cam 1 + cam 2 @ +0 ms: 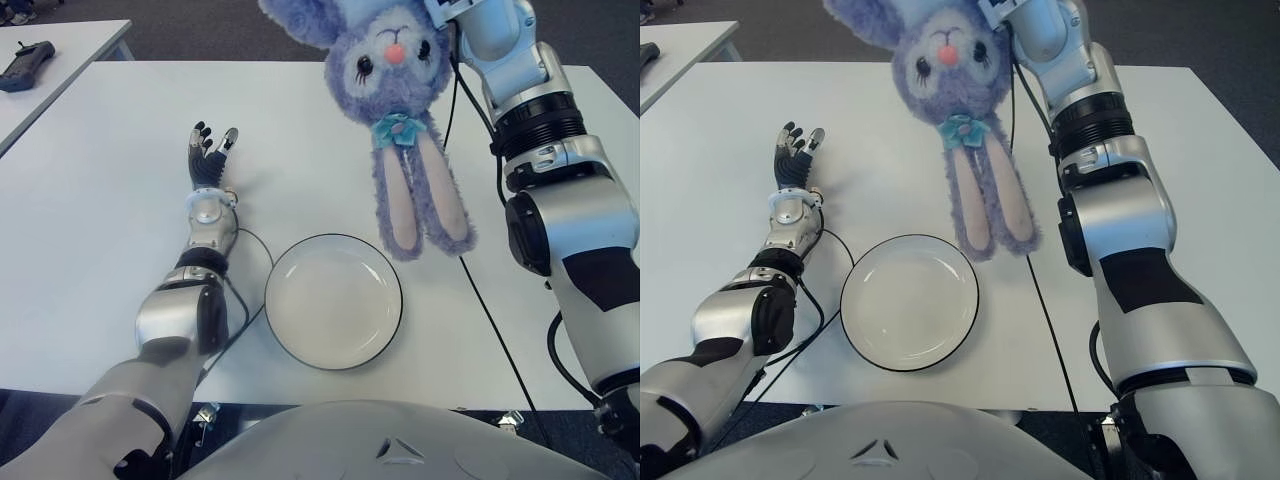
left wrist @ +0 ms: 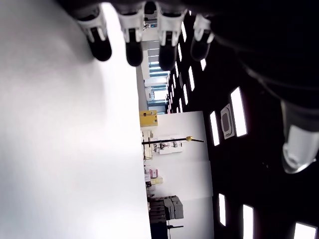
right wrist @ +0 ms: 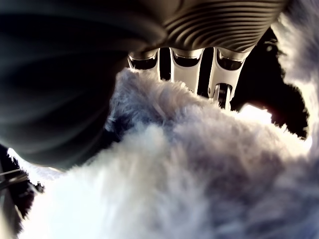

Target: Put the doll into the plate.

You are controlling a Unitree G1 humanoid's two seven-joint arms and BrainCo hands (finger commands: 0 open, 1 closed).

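Note:
A purple plush bunny doll (image 1: 395,90) hangs upside down in the air, its long ears (image 1: 420,205) dangling just above the table behind and to the right of the plate. My right hand (image 1: 445,12) is shut on the doll's body at the top edge of the eye views; its fingers (image 3: 187,59) press into the fur (image 3: 199,164) in the right wrist view. The white plate (image 1: 333,300) with a dark rim lies empty on the table near the front edge. My left hand (image 1: 210,150) shows to the left of the plate, fingers spread, holding nothing.
The white table (image 1: 100,200) stretches wide on all sides of the plate. A second table at the far left holds a dark handheld device (image 1: 25,63). Black cables (image 1: 490,320) run across the table beside my right arm and by the left forearm.

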